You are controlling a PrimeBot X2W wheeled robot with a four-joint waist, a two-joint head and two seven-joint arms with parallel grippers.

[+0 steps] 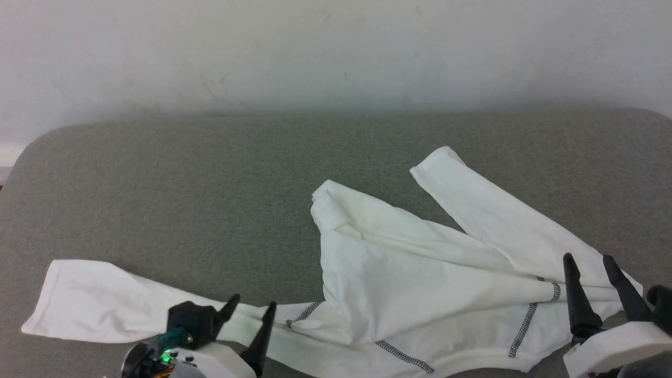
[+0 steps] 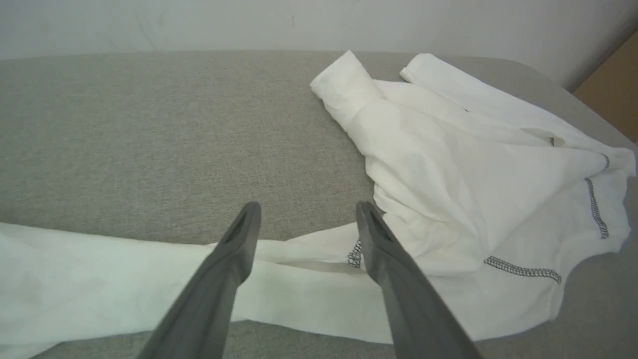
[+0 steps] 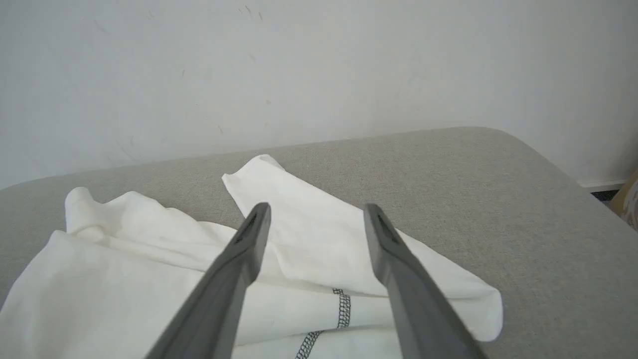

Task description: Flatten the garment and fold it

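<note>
The garment [image 1: 415,283] is a white long-sleeved shirt with dark seam stitching, lying crumpled on the grey surface. One sleeve stretches flat to the left [image 1: 89,299], the other runs from the right side back and to the left [image 1: 488,215]. The body is bunched and folded over itself in the middle [image 2: 448,184]. My left gripper [image 1: 251,307] hovers open over the left sleeve near the shoulder seam [image 2: 305,209]. My right gripper [image 1: 590,262] is open above the right sleeve's base [image 3: 316,212], holding nothing.
The grey padded surface [image 1: 184,199] has rounded corners and ends at a pale wall [image 1: 336,52] behind. Bare surface lies to the left and behind the shirt. A brown object [image 2: 613,85] stands beyond the right edge.
</note>
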